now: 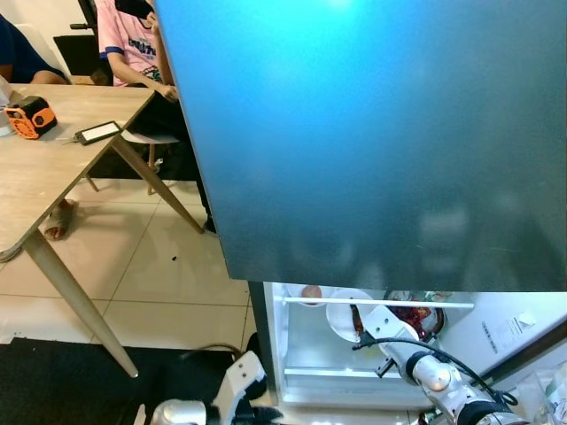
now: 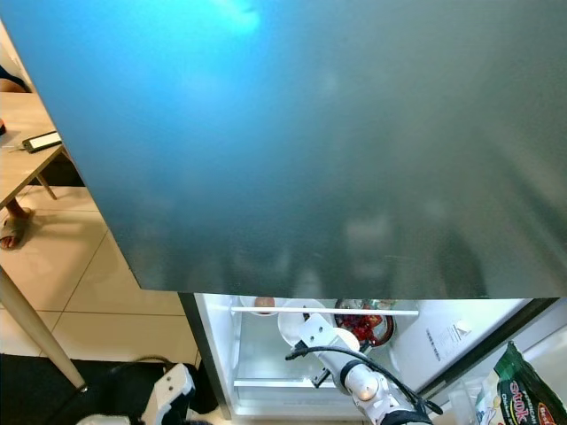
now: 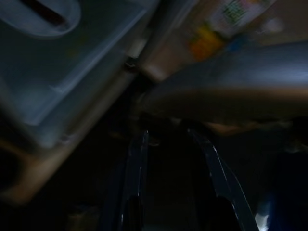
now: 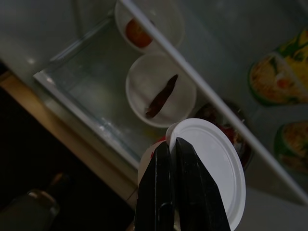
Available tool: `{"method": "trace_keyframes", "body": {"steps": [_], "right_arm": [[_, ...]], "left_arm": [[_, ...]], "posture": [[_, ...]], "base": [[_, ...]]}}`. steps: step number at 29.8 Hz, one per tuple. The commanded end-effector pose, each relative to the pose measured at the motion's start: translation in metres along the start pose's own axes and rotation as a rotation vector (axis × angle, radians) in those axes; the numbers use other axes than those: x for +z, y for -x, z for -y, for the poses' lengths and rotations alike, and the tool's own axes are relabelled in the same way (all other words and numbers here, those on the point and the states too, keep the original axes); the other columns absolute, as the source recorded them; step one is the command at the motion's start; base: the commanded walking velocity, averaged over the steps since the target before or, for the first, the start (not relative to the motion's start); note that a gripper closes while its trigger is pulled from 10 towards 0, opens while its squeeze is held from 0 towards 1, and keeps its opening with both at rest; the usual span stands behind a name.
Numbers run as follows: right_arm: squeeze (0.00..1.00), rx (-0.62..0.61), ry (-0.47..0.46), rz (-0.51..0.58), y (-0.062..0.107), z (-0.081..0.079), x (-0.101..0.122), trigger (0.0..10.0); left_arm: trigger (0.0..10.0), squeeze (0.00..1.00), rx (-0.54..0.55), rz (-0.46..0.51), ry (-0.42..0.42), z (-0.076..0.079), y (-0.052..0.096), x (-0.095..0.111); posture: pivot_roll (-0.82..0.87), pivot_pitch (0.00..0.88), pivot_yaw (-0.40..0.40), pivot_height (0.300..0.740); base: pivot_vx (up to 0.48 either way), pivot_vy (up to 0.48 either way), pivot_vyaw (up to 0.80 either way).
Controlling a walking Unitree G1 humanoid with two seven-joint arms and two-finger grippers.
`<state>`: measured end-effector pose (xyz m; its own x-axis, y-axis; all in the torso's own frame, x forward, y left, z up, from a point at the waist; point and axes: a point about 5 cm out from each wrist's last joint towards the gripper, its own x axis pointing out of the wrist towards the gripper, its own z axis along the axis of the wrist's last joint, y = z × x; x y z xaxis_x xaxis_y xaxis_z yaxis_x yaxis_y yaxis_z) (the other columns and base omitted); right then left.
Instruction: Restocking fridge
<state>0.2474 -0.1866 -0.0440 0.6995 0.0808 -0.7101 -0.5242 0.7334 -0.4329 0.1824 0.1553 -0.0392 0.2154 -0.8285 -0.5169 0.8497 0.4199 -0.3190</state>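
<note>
Inside the open fridge (image 1: 292, 354), beside a white bowl (image 4: 161, 90): a white-lidded tub (image 4: 211, 168), right end effector (image 4: 175, 144) closed over its lid. Head views: tub barely visible. Left end effector (image 3: 171, 139) open, in shadow.

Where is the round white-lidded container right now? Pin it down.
The round white-lidded container sits in the right gripper inside the open fridge, just in front of the white bowl holding a dark chilli, low on the robot's right.

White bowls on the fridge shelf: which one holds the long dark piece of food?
The middle bowl, nearest the right hand and its white-lidded container. The farther bowl holds a round orange-red item instead.
</note>
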Motion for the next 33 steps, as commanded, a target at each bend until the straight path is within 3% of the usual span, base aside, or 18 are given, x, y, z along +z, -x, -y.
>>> {"method": "trace_keyframes", "body": {"steps": [1, 2, 3, 6, 19, 33], "right_arm": [[0.00, -0.016, -0.003, -0.004, -0.001, 0.004, 0.002, 10.0], [0.00, -0.016, -0.003, -0.004, -0.001, 0.004, 0.002, 10.0], [0.00, -0.032, -0.003, 0.009, -0.002, 0.009, 0.008, 10.0], [0.00, -0.044, 0.005, 0.026, -0.003, 0.012, 0.013, 10.0], [0.00, -0.073, 0.061, 0.069, -0.004, 0.017, 0.026, 10.0], [0.00, -0.068, 0.059, 0.114, -0.006, 0.021, 0.039, 10.0]], "left_arm": [[10.0, 0.00, 0.035, -0.053, -0.071, -0.005, 0.002, 0.004], [10.0, 0.00, 0.035, -0.053, -0.071, -0.005, 0.002, 0.004], [10.0, 0.00, 0.129, -0.055, -0.138, -0.014, -0.006, 0.017], [10.0, 0.00, 0.158, -0.035, -0.171, -0.017, -0.013, 0.028], [10.0, 0.00, 0.080, -0.022, -0.288, 0.005, -0.048, 0.046], [10.0, 0.00, 0.186, 0.032, -0.324, -0.002, -0.051, 0.058]], "posture": [[0.02, 0.000, -0.006, 0.740], [0.02, 0.000, -0.006, 0.740], [0.02, 0.000, 0.003, 0.730], [0.01, 0.000, 0.007, 0.720], [-0.01, 0.000, 0.021, 0.675], [-0.01, 0.000, 0.017, 0.640]], "base": [[0.000, 0.000, 0.00], [0.000, 0.000, 0.00], [0.000, 0.000, 0.00], [0.000, 0.000, 0.00], [0.000, 0.000, 0.00], [0.000, 0.000, 0.00]]}}
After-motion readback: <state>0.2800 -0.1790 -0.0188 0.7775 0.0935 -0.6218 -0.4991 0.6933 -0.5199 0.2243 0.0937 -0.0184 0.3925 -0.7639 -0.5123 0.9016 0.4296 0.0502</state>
